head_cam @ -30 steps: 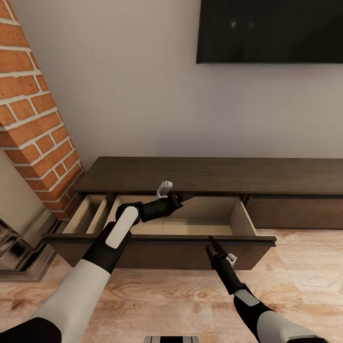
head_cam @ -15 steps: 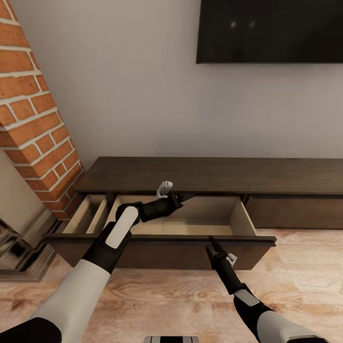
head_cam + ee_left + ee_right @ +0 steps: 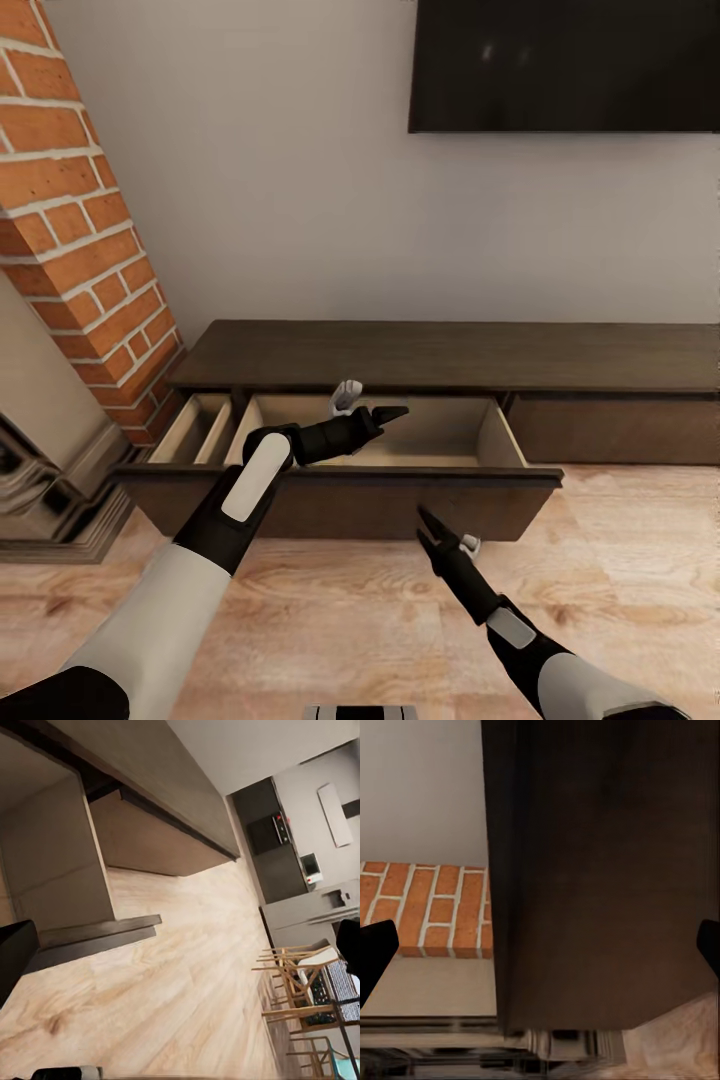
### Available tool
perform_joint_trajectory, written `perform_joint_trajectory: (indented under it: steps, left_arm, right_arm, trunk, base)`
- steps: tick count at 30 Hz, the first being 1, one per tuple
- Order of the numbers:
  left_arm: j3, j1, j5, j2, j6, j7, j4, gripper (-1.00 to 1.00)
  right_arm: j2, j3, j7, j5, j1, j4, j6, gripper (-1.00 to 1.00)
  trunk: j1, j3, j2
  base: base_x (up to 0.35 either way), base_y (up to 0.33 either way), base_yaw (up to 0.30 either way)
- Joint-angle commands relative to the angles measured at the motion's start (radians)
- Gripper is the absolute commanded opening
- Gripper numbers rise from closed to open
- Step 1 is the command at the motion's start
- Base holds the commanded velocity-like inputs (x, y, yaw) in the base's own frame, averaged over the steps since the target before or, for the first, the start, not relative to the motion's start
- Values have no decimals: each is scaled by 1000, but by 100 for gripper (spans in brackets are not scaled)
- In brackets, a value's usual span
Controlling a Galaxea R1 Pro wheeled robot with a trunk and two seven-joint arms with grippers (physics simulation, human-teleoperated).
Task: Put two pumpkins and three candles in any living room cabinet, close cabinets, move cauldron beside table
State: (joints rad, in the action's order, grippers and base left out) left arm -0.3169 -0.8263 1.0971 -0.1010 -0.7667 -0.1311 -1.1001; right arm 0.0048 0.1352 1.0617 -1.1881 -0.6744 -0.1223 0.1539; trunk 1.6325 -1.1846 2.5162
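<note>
Cabinet (image 3: 450,360) drawer gapes, floor partly hidden; both arms' fingers (image 3: 388,412) (image 3: 428,524) spread, holding nothing.

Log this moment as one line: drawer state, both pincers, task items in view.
cabinet drawer: open, looks empty | left pincer: open, over drawer | right pincer: open, before drawer front | pumpkins, candles, cauldron: unseen

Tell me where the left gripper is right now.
In the head view, the left gripper is over the open drawer of the cabinet, pointing right, above its pale inside and behind the drawer front.
</note>
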Motion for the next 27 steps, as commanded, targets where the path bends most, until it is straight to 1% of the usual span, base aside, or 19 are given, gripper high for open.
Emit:
perform_joint_trajectory:
  steps: [1, 7, 9, 11, 12, 13, 15, 16, 17, 18, 20, 22, 23, 24, 27]
  left_arm:
    - [1, -1, -3, 0, -3, -4, 0, 100]
    - [1, -1, -3, 0, -3, -4, 0, 100]
    - [1, -1, -3, 0, -3, -4, 0, 100]
    - [1, -1, -3, 0, -3, -4, 0, 100]
    - [1, -1, -3, 0, -3, -4, 0, 100]
    - [1, -1, -3, 0, -3, -4, 0, 100]
    - [1, -1, -3, 0, -3, -4, 0, 100]
    - [1, -1, -3, 0, -3, -4, 0, 100]
    - [1, -1, -3, 0, -3, -4, 0, 100]
    - [0, -1, -3, 0, -3, -4, 0, 100]
    - [0, -1, -3, 0, -4, -4, 0, 100]
    - [0, -1, -3, 0, -4, -4, 0, 100]
    - [0, -1, -4, 0, -3, -4, 0, 100]
    - [0, -1, -4, 0, -3, -3, 0, 100]
    - [-1, -1, -6, 0, -3, -3, 0, 100]
  right_arm:
    - [0, 7, 3, -8, -1, 1, 9, 100]
    - [0, 11, -1, -4, -1, 2, 9, 100]
    - [0, 12, -36, 3, -1, 2, 10, 100]
    - [0, 12, -106, 24, -1, 2, 11, 100]
    - [0, 13, -149, 45, -1, 1, 13, 100]
    - [-2, 19, -192, 76, -1, 0, 15, 100]
    - [-3, 28, -226, 115, -1, -2, 16, 100]
    - [-3, 36, -252, 157, -1, -5, 17, 100]
    - [-4, 46, -280, 218, -1, -12, 18, 100]
    - [-4, 47, -288, 236, -1, -15, 18, 100]
    - [-4, 51, -329, 293, -1, -24, 22, 100]
    - [-5, 52, -354, 311, -1, -27, 24, 100]
    - [-5, 56, -386, 327, -1, -31, 32, 100]
    - [-4, 59, -400, 333, -1, -35, 41, 100]
    - [-4, 75, -414, 340, -1, -39, 50, 100]
  trunk:
    - [-1, -1, 0]
    - [-1, -1, 0]
    - [-1, -1, 0]
    - [-1, -1, 0]
    - [-1, -1, 0]
    - [-1, -1, 0]
    - [-1, -1, 0]
    - [-1, -1, 0]
    - [-1, -1, 0]
    - [-1, -1, 0]
    - [-1, -1, 0]
    - [-1, -1, 0]
    - [-1, -1, 0]
    - [-1, -1, 0]
    - [-1, -1, 0]
  base:
    - [-212, 0, 0]
    - [-212, 0, 0]
    - [-136, 0, 0]
    - [-64, 0, 0]
    - [-32, 0, 0]
    - [-20, 0, 0]
    - [-15, 0, 0]
    - [-8, 0, 0]
    - [-4, 0, 0]
    - [-3, 0, 0]
    - [-2, 0, 0]
    - [-1, 0, 0]
    - [0, 0, 0]
    - [0, 0, 0]
    - [0, 0, 0]
